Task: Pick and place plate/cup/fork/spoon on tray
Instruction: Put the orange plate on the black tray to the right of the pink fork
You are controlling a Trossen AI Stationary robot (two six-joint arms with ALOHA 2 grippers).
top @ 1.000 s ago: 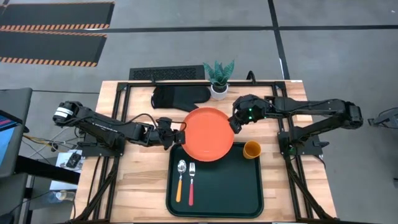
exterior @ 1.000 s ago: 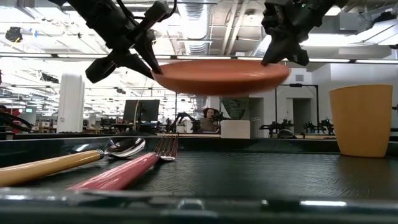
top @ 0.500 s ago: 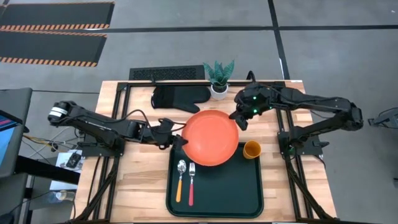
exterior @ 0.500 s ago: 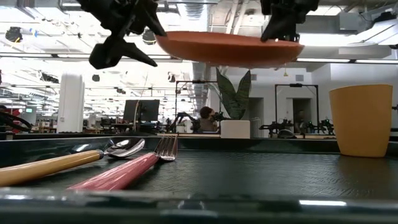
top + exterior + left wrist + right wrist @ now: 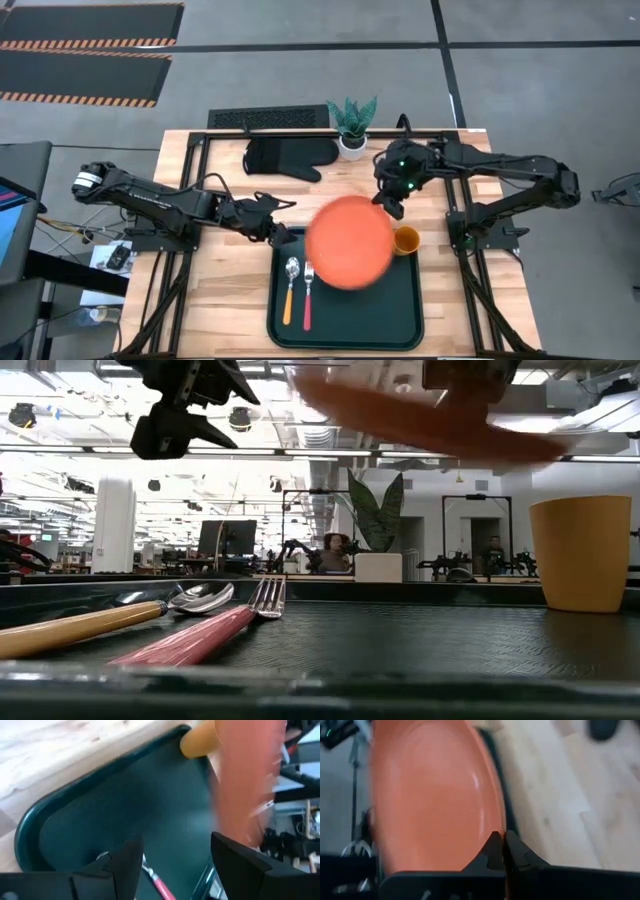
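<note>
The orange-red plate [image 5: 348,242] hangs blurred and tilted above the dark green tray [image 5: 375,310]; it shows from below in the low view [image 5: 430,420]. My right gripper [image 5: 389,207] is shut at the plate's far right rim. My left gripper [image 5: 278,232] stands open just left of the plate, its fingers apart in the left wrist view [image 5: 172,865] with nothing between them. On the tray lie the spoon [image 5: 289,290] and the fork [image 5: 308,296] side by side. The orange cup [image 5: 405,240] stands in the tray's far right corner. My right gripper pinches the plate's far right rim [image 5: 501,827] between its two fingertips, coming slanting down from the table's far right. The plate is clear of the tray, tilted, and reaches out from the fingers toward the near left.
A black oven mitt [image 5: 290,157] and a white pot with a green plant [image 5: 352,128] sit at the table's far side. Bare wood lies left and right of the tray. A person sits far back in the room [image 5: 328,550].
My left gripper has opened, let go of the plate's left rim and risen a little toward the table's near edge. My right gripper has carried the plate up and then toward the near edge, over the tray. The plate, level before, now tilts.
</note>
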